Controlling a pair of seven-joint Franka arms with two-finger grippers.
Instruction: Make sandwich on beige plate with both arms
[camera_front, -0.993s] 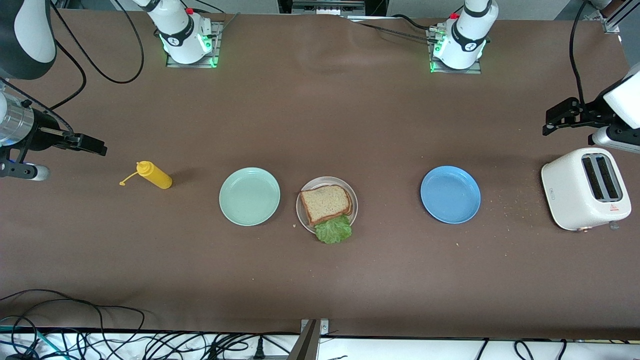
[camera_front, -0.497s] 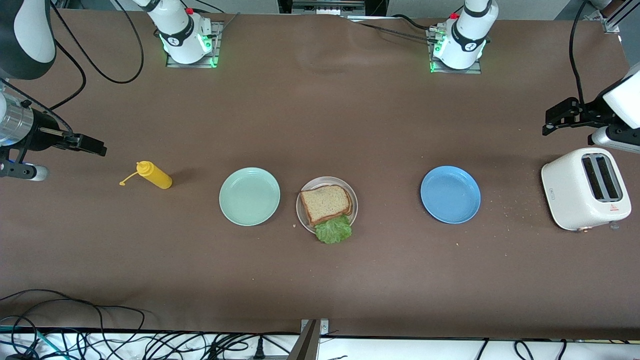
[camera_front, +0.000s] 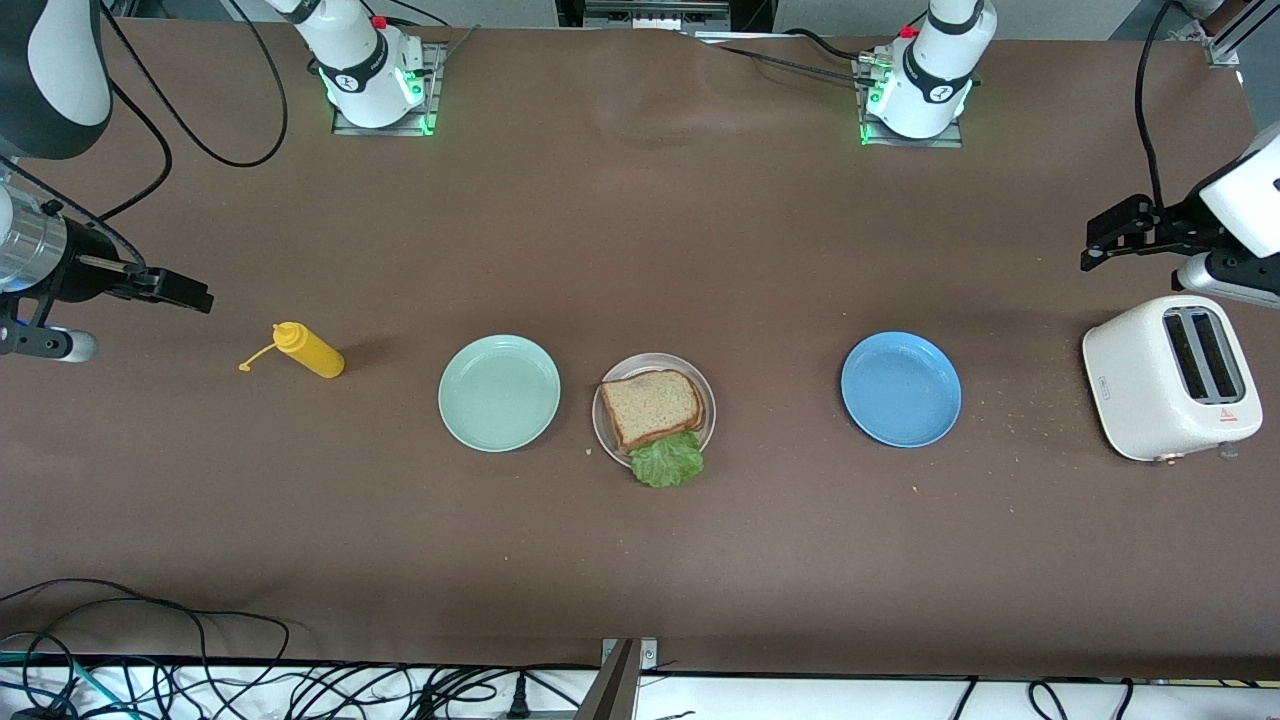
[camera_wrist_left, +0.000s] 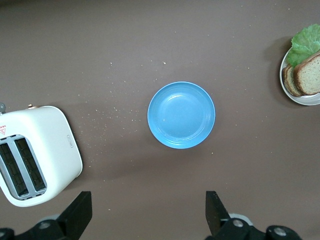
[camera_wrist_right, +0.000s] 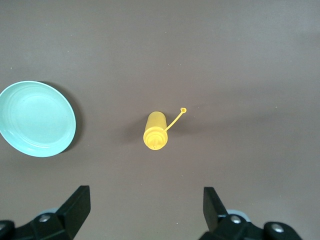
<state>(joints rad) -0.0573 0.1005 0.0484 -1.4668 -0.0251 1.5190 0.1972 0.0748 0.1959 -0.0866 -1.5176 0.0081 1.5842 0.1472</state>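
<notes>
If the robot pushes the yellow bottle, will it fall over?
The yellow bottle is tall and narrow, so a high push would probably tip it. Being round, it would likely roll afterwards. Its loose cap strap looks floppy and might drag.

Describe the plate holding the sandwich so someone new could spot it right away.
Three round plates sit in a row across the brown table. The middle one is the pale beige plate, between the mint-green plate and the blue plate. Only it carries the wheat-bread sandwich with lettuce.
</notes>
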